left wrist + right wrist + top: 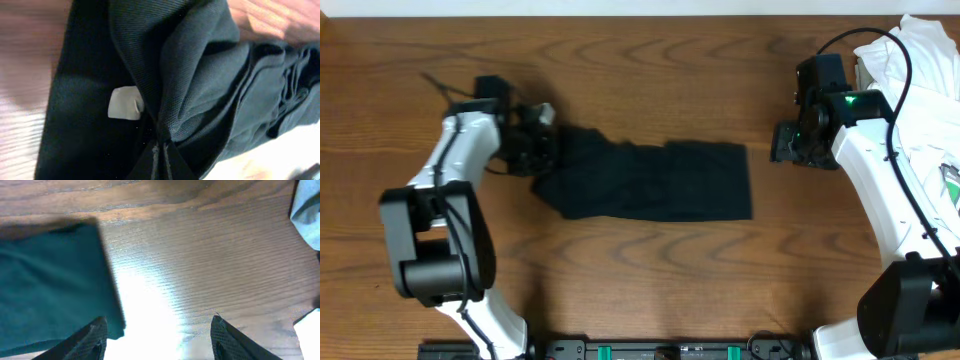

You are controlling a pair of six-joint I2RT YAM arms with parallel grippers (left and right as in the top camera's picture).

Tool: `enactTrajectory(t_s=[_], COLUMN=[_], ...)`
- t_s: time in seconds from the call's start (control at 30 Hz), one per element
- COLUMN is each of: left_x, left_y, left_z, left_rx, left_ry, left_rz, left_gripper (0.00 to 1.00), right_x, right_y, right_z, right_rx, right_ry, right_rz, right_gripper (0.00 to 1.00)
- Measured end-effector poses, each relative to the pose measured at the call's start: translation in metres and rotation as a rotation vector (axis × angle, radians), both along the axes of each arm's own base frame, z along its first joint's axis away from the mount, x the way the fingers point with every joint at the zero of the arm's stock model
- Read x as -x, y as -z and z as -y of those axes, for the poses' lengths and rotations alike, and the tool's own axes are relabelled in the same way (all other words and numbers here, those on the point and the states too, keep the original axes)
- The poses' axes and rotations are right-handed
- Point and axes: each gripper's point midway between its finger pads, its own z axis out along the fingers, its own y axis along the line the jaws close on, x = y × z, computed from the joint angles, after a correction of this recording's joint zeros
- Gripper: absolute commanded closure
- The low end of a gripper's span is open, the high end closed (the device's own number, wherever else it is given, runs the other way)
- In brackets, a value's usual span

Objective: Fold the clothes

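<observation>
A: Entry one: any legible text?
B: None. A white tag (125,103) on the black shirt (200,75), centre left of the left wrist view; no lettering can be made out.
A: Entry two?
B: A green-and-blue print (952,180) on the white garment (920,50), right edge of the overhead view; too small to read.

This is a robotics lab bench. The left arm (450,170) and right arm (880,170), white with black joints, rise from a rail (660,350) at the edge of a wood-grain table (650,280), with a loose cable (910,80) and a green status light. A black shirt (660,180) and a heap of white garments (930,60) lie on the tabletop.
</observation>
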Motion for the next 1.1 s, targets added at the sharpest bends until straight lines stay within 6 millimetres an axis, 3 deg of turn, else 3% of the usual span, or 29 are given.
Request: enactTrajectory(t_s=[0.1, 0.37, 0.4, 0.47, 0.53, 0.63, 0.7, 0.77, 0.93, 1.1], left_x=[0.000, 0.004, 0.004, 0.004, 0.004, 0.005, 0.005, 0.002, -0.010, -0.015], left_y=[0.001, 0.001, 0.001, 0.001, 0.000, -0.002, -0.002, -0.003, -0.003, -0.003], left_z=[-0.013, -0.014, -0.015, -0.019, -0.024, -0.031, -0.033, -0.033, -0.037, -0.039], left_rx=[-0.005, -0.004, -0.004, -0.005, -0.004, -0.008, -0.011, -0.014, -0.032, -0.054], left_ry=[-0.033, -0.037, -0.040, -0.044, -0.059, -0.075, -0.086, -0.080, -0.064, -0.039], left_rz=[-0.007, -0.022, -0.023, -0.020, -0.022, -0.022, -0.022, -0.005, 0.055, 0.089], left_gripper=[0.94, 0.93, 0.89, 0.60, 0.55, 0.39, 0.35, 0.23, 0.09, 0.07], right_x=[0.000, 0.002, 0.002, 0.002, 0.002, 0.002, 0.002, 0.002, 0.002, 0.002], right_y=[0.000, 0.000, 0.000, 0.000, 0.000, 0.000, 0.000, 0.000, 0.001, 0.001], right_z=[0.000, 0.000, 0.000, 0.000, 0.000, 0.000, 0.000, 0.000, 0.000, 0.000], right_rx=[0.000, 0.000, 0.000, 0.000, 0.000, 0.000, 0.000, 0.000, 0.000, 0.001], right_ry=[0.001, 0.003, 0.003, 0.003, 0.003, 0.003, 0.003, 0.003, 0.003, 0.003], right_rz=[0.000, -0.006, -0.006, -0.007, -0.006, -0.007, -0.007, -0.007, -0.007, -0.010], right_gripper=[0.36, 0.36, 0.36, 0.36, 0.36, 0.36, 0.35, 0.35, 0.35, 0.35])
